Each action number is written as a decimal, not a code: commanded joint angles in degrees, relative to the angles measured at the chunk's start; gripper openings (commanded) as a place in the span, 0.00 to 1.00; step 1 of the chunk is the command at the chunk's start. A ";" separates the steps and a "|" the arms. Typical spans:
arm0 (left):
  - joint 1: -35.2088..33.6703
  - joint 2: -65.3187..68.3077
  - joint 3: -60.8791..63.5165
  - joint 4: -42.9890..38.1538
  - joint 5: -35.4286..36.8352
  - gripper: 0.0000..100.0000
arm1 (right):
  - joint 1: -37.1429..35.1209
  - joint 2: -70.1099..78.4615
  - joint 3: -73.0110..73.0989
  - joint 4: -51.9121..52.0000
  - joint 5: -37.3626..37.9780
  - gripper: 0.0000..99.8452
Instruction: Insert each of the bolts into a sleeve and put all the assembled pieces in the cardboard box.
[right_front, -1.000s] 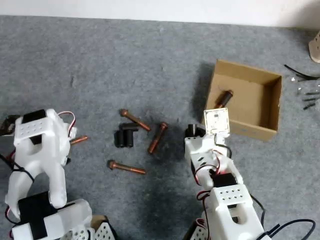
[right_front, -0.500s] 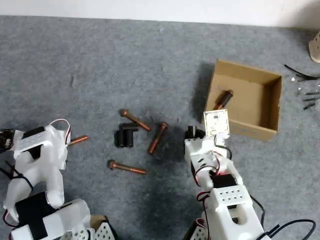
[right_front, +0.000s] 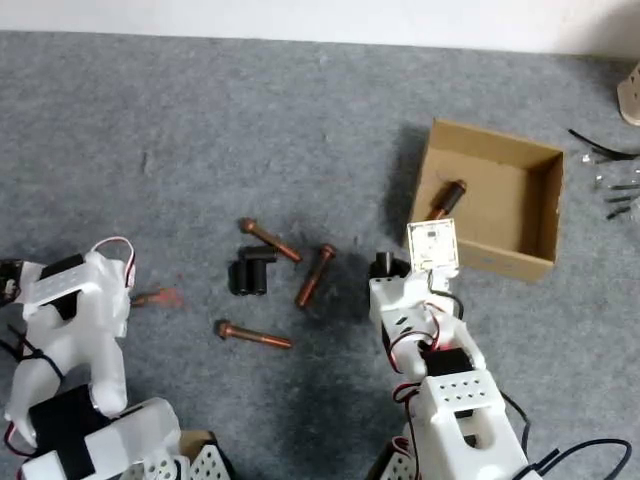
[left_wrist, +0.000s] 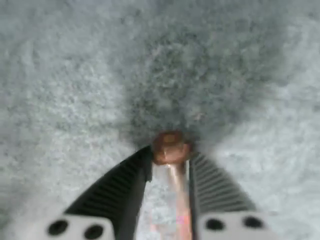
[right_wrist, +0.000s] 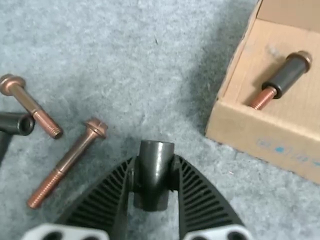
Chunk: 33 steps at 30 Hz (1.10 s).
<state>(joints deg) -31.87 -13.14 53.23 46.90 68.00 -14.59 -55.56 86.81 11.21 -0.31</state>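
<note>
Upper right of the high view: cardboard box (right_front: 489, 258), with one assembled piece (right_front: 447, 198) inside, near its left wall. Mid-frame, left of the box: sleeve cluster (right_front: 252, 272) with three bolts around it. Upper bolt (right_front: 270, 240) just above the cluster, right bolt (right_front: 314, 275) just beside it toward the box, lower bolt (right_front: 254, 335) below and apart. Lower left, well left of the cluster: left gripper (left_wrist: 170, 165) closing on a bolt (right_front: 157, 297). Between right bolt and box, just off the box's lower left corner: right gripper (right_wrist: 156, 162) clamped on the held sleeve (right_wrist: 153, 187). Far right edge, beyond the box: cables (right_front: 610, 175).
</note>
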 joint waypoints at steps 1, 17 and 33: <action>-0.22 -0.31 -1.45 0.00 -0.62 0.00 | 0.75 -1.27 -0.66 -1.89 0.79 0.00; 3.56 -28.18 -20.97 11.16 -24.97 0.00 | 0.75 -1.27 -0.57 -1.89 0.79 0.00; 24.92 -80.04 13.05 -4.75 -41.58 0.00 | 0.31 -1.71 -0.31 -1.98 0.79 0.00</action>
<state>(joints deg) -12.09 -78.11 56.48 51.56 26.86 -14.59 -55.74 86.81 11.21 -0.31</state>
